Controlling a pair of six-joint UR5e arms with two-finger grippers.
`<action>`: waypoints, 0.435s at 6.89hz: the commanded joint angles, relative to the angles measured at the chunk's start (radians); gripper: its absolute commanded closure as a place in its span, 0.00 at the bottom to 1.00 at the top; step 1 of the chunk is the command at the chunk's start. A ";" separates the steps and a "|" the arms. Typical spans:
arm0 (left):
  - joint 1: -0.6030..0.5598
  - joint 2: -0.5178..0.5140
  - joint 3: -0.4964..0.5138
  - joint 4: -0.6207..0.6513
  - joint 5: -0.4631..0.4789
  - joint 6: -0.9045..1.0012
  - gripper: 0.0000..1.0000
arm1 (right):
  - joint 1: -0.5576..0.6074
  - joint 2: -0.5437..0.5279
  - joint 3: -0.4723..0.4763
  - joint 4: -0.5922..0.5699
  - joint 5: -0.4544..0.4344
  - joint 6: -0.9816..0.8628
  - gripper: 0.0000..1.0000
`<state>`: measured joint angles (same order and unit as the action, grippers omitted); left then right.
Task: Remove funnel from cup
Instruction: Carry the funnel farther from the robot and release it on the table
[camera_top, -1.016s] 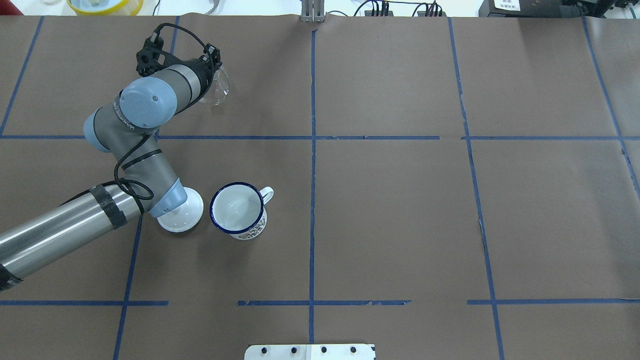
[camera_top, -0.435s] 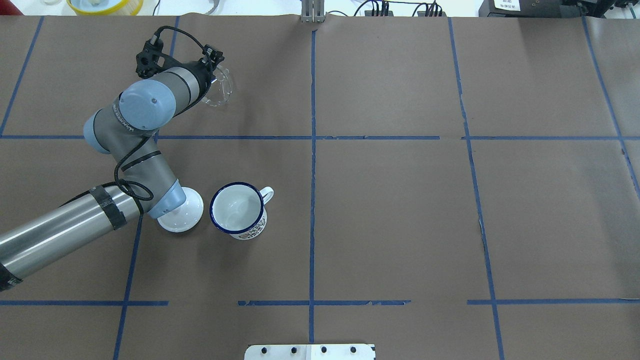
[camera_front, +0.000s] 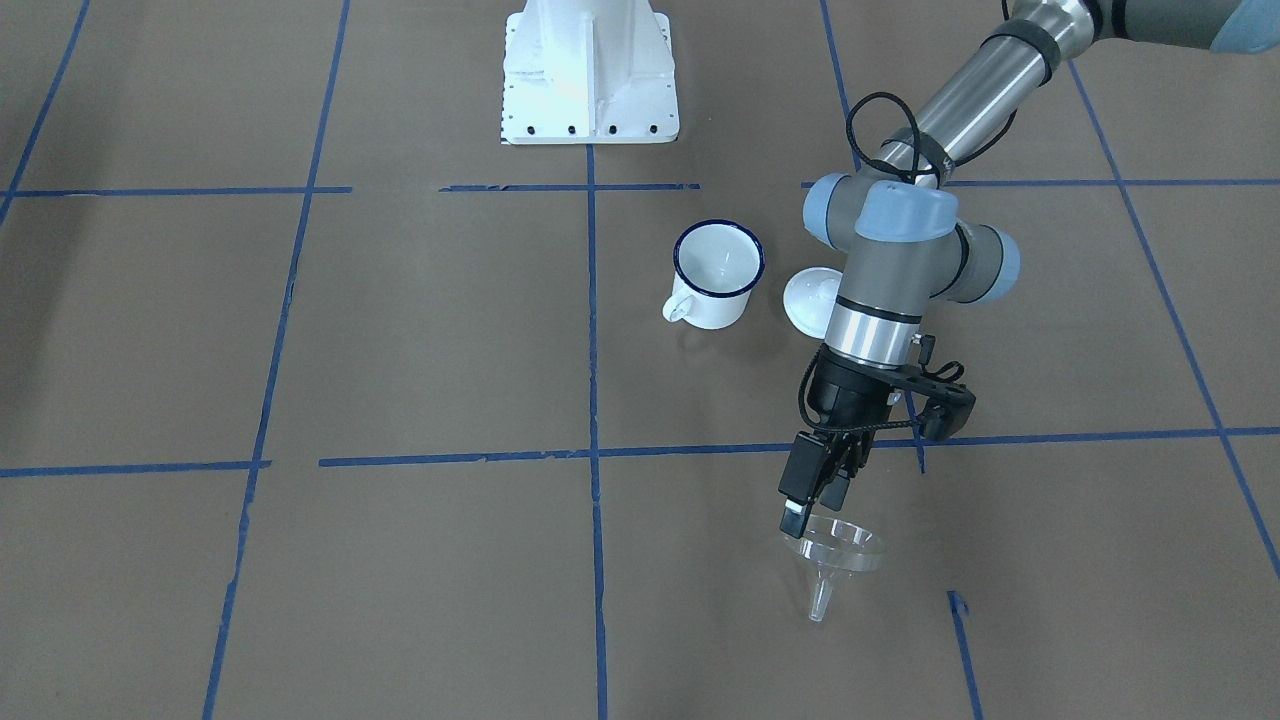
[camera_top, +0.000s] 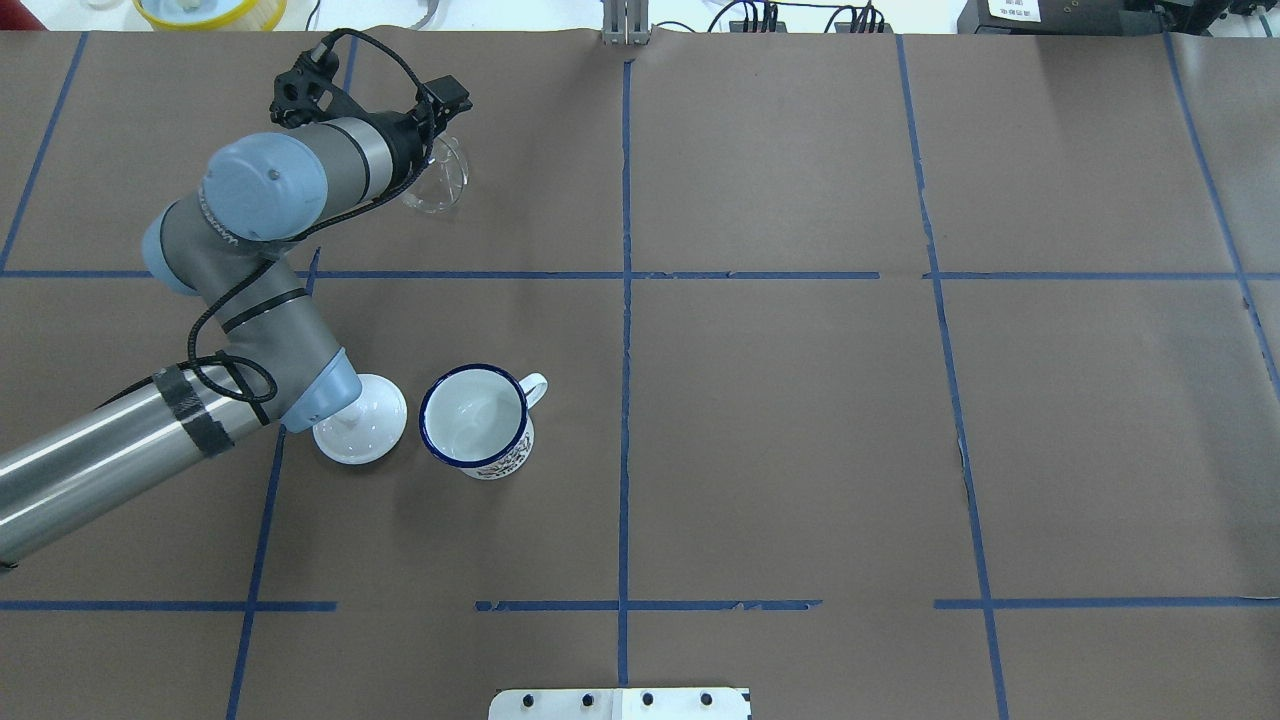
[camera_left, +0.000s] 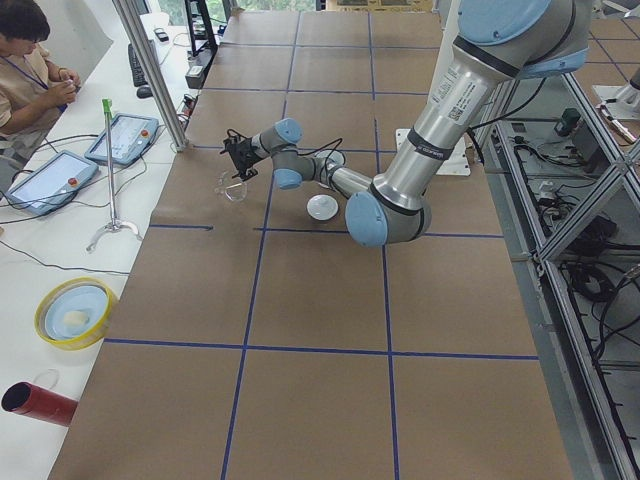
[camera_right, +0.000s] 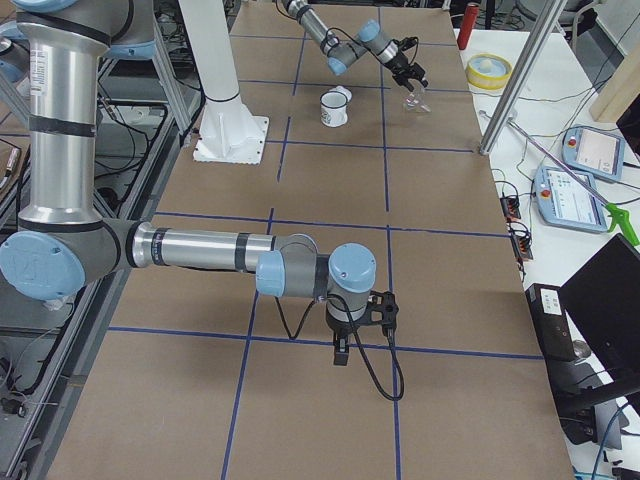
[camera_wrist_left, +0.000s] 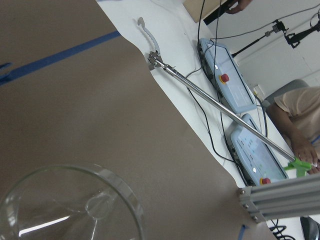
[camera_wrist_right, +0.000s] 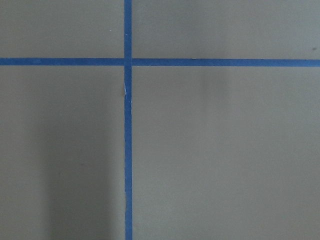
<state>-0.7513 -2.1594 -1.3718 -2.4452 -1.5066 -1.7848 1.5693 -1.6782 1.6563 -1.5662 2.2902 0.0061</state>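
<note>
The clear plastic funnel (camera_front: 835, 550) rests on the table just below my left gripper (camera_front: 800, 518), which is open. It is on the brown paper at the far left of the table. The funnel also shows in the overhead view (camera_top: 440, 175) and at the bottom left of the left wrist view (camera_wrist_left: 65, 205). The white mug with a blue rim (camera_top: 475, 418) stands upright and empty, well apart from the funnel (camera_front: 718, 262). My right gripper (camera_right: 340, 350) hangs low over the table; it is open.
A white knobbed lid (camera_top: 365, 420) lies just left of the mug, partly under my left arm's elbow. The white base plate (camera_front: 588, 70) sits at the robot's edge. Teach pendants (camera_wrist_left: 225, 80) and a metal rod lie beyond the far edge, near the funnel.
My left wrist has swung and its elbow has moved left. The funnel has been let go by the left gripper, which has opened, and now rests on the table.
</note>
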 joint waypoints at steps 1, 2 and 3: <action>-0.011 0.137 -0.324 0.277 -0.200 0.250 0.00 | 0.000 0.000 0.000 0.000 0.000 0.000 0.00; -0.016 0.223 -0.490 0.408 -0.246 0.380 0.00 | 0.000 0.000 0.000 0.000 0.000 0.000 0.00; -0.020 0.309 -0.586 0.489 -0.268 0.480 0.00 | 0.000 0.000 0.000 0.000 0.000 0.000 0.00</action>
<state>-0.7661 -1.9531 -1.8094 -2.0800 -1.7298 -1.4382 1.5693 -1.6782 1.6566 -1.5662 2.2902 0.0061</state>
